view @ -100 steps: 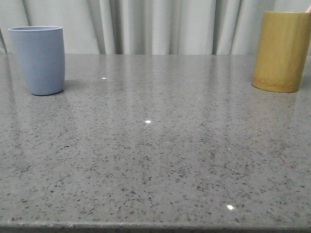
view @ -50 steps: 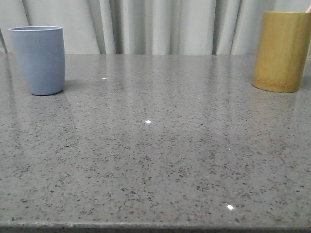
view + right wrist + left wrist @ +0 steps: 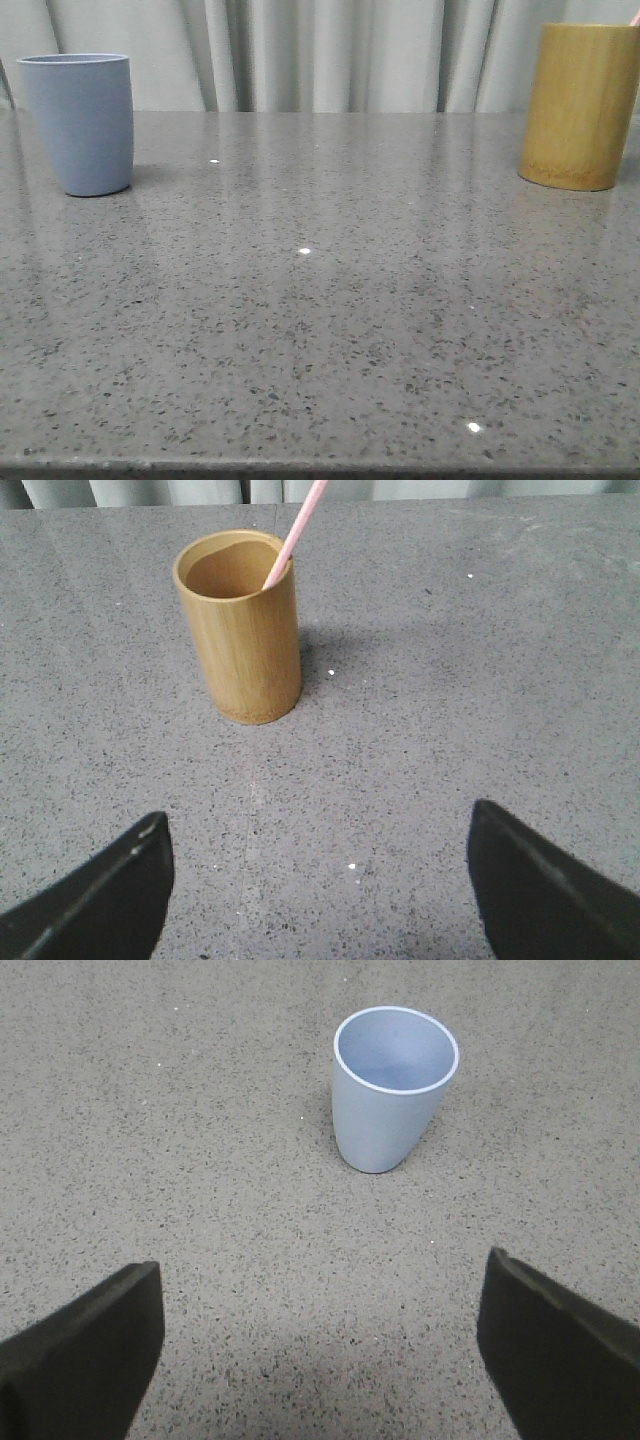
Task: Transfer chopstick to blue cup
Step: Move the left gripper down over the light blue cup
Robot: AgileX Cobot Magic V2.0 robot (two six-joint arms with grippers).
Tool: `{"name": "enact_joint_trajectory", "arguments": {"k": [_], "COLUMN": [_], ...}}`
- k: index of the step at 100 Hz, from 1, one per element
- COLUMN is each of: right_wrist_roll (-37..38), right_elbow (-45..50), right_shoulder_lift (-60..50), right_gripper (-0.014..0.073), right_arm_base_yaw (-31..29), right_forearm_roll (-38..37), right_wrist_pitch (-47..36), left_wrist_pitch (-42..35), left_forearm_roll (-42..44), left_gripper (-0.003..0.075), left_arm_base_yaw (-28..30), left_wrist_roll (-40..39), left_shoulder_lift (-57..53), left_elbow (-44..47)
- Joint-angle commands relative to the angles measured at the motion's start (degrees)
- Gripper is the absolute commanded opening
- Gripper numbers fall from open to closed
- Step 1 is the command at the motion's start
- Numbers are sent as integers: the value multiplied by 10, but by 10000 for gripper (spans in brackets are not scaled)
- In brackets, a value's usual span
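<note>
The blue cup (image 3: 80,122) stands upright and empty at the table's far left; it also shows in the left wrist view (image 3: 390,1088). A pale pink chopstick (image 3: 298,525) leans out of the yellow-brown bamboo holder (image 3: 240,626), which stands at the far right (image 3: 582,105); only a pink tip (image 3: 634,18) shows in the front view. My left gripper (image 3: 320,1345) is open and empty, some way short of the cup. My right gripper (image 3: 318,880) is open and empty, some way short of the holder. Neither gripper shows in the front view.
The grey speckled stone table (image 3: 320,300) lies between cup and holder, its front edge along the bottom of the front view. Pale curtains (image 3: 330,55) hang behind the table.
</note>
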Motion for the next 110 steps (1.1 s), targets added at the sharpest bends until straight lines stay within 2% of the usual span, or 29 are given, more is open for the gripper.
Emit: {"name": "enact_joint_trajectory", "arguments": {"k": [1,66,110], "right_wrist_roll": [-2,-2,-2], "right_elbow": [-18,-18,-18], "right_shoulder_lift": [8,8,8], "right_gripper": [603,603,603], "right_arm_base_yaw": [-1,-1,-1], "right_forearm_roll": [-4,-4,-4], "right_wrist_pitch": [-42,-46,-54], "left_wrist_pitch": [-39,-55,-77], "left_forearm_roll": [-11,-70,-68], "left_gripper": [619,619,619], "left_arm_base_yaw": [0,-6,-26], "left_wrist_roll": [-1,1,6], "left_shoulder_lift": [33,371,478], "left_elbow": [-34,-264,-286]}}
